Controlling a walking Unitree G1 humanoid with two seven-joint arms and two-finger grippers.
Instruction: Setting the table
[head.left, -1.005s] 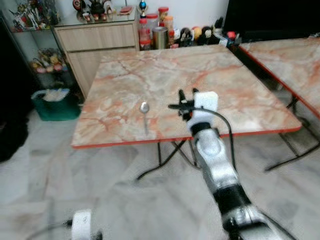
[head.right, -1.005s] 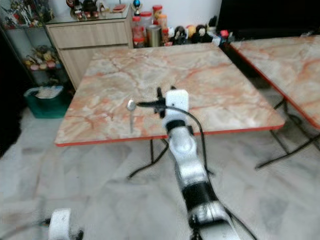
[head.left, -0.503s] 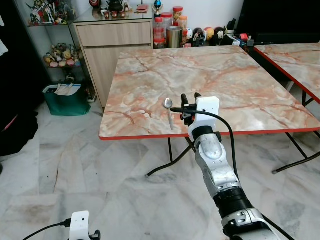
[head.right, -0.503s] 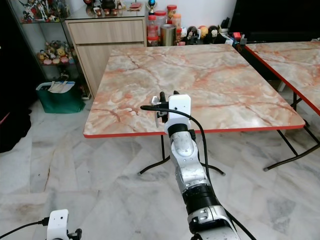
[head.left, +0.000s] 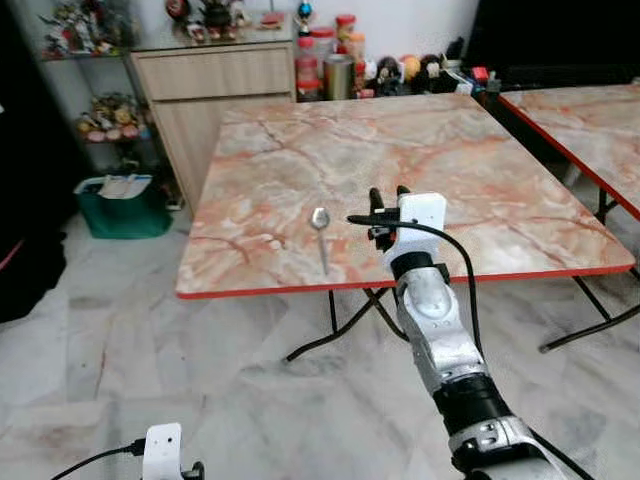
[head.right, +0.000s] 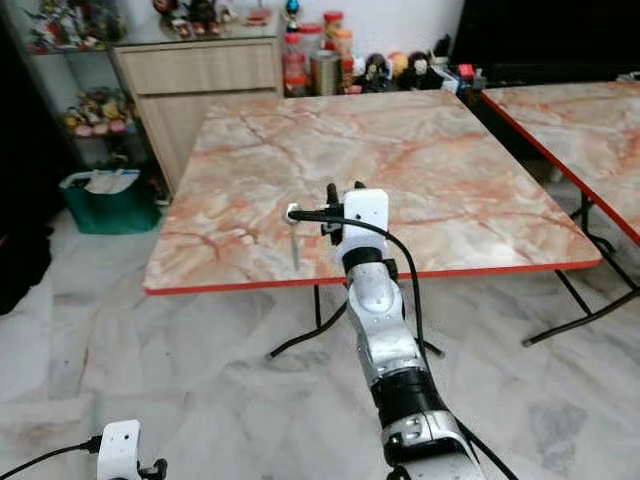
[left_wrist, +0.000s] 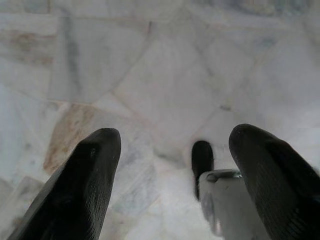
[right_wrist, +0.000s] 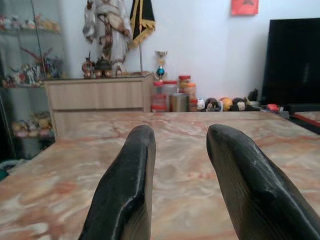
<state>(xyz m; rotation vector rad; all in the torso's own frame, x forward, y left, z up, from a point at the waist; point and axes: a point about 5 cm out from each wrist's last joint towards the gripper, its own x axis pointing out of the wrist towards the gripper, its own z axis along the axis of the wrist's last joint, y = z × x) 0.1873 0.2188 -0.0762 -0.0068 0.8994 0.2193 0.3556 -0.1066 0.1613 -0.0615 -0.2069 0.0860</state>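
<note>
So we've got our right gripper (head.left: 386, 192) held out over the near edge of the marble desk (head.left: 420, 150), fingers (right_wrist: 131, 190) parted with nothing between them, pointing toward the far side where a wooden cabinet (head.left: 215, 85) and a row of jars (head.left: 325, 60) sit against the wall. The spoon (head.left: 321, 232) lies flat on the desk just to the left of those fingers, bowl end away from us, handle toward the red front edge, not touching the gripper. From the right wrist camera we mostly get the two black fingers with marble stretching out past them, and a dark TV (right_wrist: 292, 60) off to one side. Our left gripper (left_wrist: 175, 180) hangs low down by the floor (left_wrist: 165, 75), fingers (left_wrist: 75, 190) spread wide and empty, pale tiles beyond them. A second desk (head.left: 590, 120) stands well apart to the right of the right fingers, and a green bin (head.left: 120, 205) sits on the floor off to the left, beside the cabinet.
</note>
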